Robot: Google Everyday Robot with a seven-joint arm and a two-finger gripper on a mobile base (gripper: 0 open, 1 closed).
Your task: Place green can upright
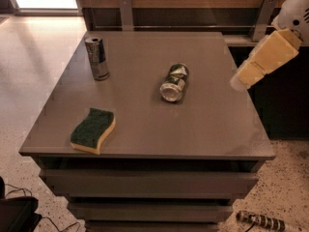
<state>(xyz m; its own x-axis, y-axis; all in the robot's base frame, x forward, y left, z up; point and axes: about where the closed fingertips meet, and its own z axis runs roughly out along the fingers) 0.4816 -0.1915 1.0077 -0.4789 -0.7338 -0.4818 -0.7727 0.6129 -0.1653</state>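
The green can (175, 82) lies on its side near the middle of the grey table (145, 124), its shiny silver end facing the front. It is short and dented, with green and white-silver print. My gripper (241, 81) hangs over the table's right edge, cream-coloured, pointing down and left. It is to the right of the can and apart from it, holding nothing that I can see.
A taller slim blue-and-silver can (97, 57) stands upright at the back left. A green and yellow sponge (93, 130) lies near the front left edge. A wooden wall with metal brackets (126, 11) runs behind the table. Cables lie on the floor.
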